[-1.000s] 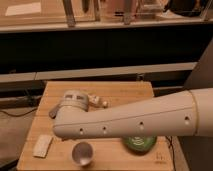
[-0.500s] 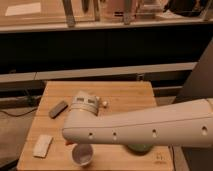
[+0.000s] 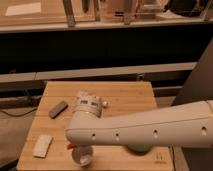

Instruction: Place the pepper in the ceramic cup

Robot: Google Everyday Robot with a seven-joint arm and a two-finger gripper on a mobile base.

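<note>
Gripper (image 3: 76,145) is found raised over the front-left of the table (image 3: 125,95), almost wholly hidden under the arm (image 3: 145,132). It is clamped on the pepper, though how far apart or together it is cannot be told.

Pepper (image 3: 71,146): only a small orange-red sliver is seen, just below the arm's end, beside the upper left rim of the cup (image 3: 83,158). It is judged to be carried, not yet in the cup; contact with the rim cannot be settled.

Risks, as judged:
- The pepper is seen left of the cup's centre. If released here, it may strike the rim and roll off the near table edge, which is close.
- The cup is small and light-looking. It may be nudged or tipped if the gripper is lowered off-centre.
- The small pale item lies just behind the arm and could be brushed by a sideways correction.
- The drop is hidden by the arm, so alignment is hard to confirm.

Count: one pepper, one cup, one bowl (image 3: 138,149) (mostly hidden), one dark block (image 3: 58,108), one pale pad (image 3: 42,145), one small pale item (image 3: 105,103) behind the arm.
</note>
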